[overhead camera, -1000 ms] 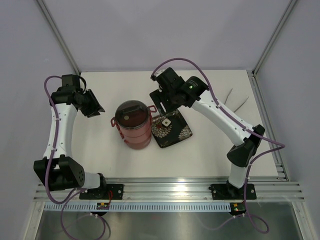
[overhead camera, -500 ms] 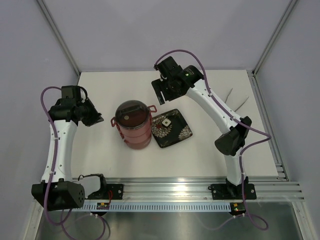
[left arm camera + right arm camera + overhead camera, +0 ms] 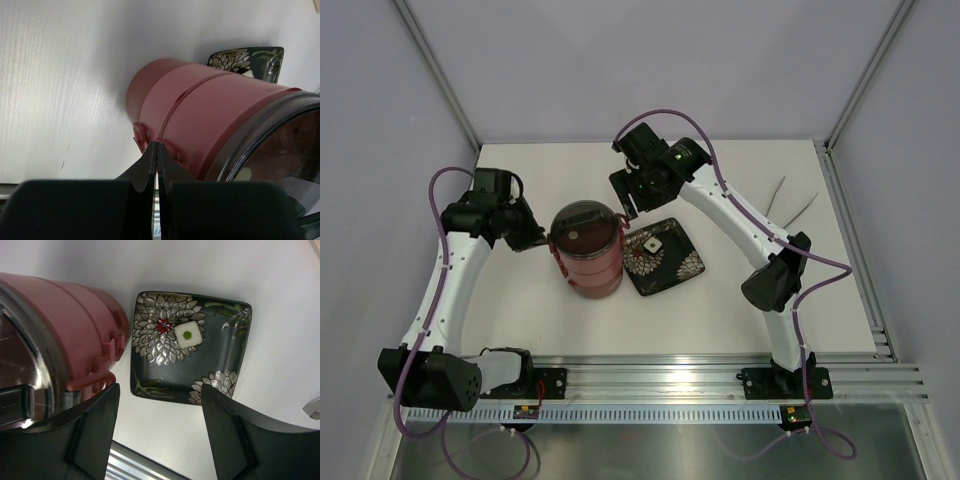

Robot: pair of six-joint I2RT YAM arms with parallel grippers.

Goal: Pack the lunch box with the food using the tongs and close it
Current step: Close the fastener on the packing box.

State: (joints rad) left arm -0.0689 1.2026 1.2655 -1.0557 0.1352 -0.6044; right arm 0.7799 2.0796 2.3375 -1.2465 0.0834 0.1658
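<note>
The lunch box (image 3: 588,255) stands stacked left of the middle of the table, three dusty-red tiers under a dark round lid (image 3: 582,226). My left gripper (image 3: 536,240) is shut with nothing between its jaws. In the left wrist view its tips (image 3: 156,146) touch the red clasp (image 3: 142,136) on the box's (image 3: 215,115) side. My right gripper (image 3: 629,203) hovers open over the box's right side; its left finger (image 3: 95,425) hangs beside the red side handle (image 3: 92,380). The tongs (image 3: 792,200) lie far right. The food is in view.
A black flower-patterned plate (image 3: 664,258) lies right of the box, touching or nearly touching it. In the right wrist view the plate (image 3: 220,355) carries a small white square (image 3: 188,335). The metal rail (image 3: 660,375) runs along the near edge.
My left gripper has shut and swung right, up to the box's left clasp. The right arm has moved left, from above the plate's far edge to the box's right side.
</note>
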